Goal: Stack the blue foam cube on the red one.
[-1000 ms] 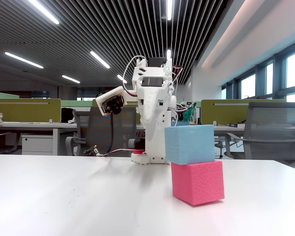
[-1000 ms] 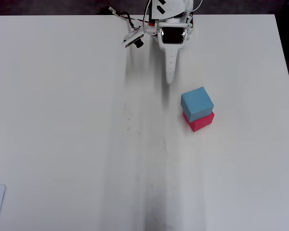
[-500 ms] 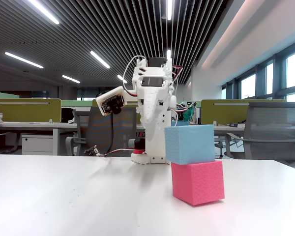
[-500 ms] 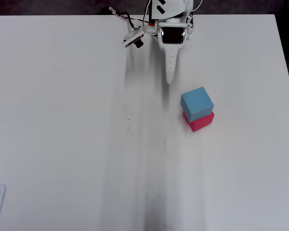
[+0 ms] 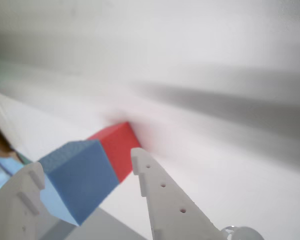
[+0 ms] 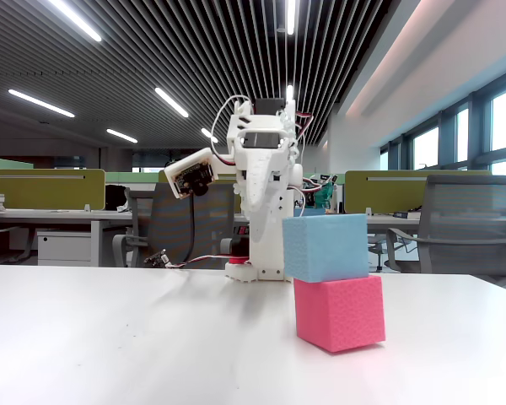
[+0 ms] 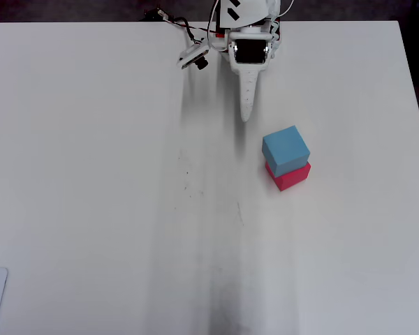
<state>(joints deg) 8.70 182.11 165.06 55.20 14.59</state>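
Open-plan office — desk partitions (image 6: 42, 187), office chairs (image 6: 462, 221), a slatted ceiling with strip lights (image 6: 42, 103), windows at 3 o'clock.
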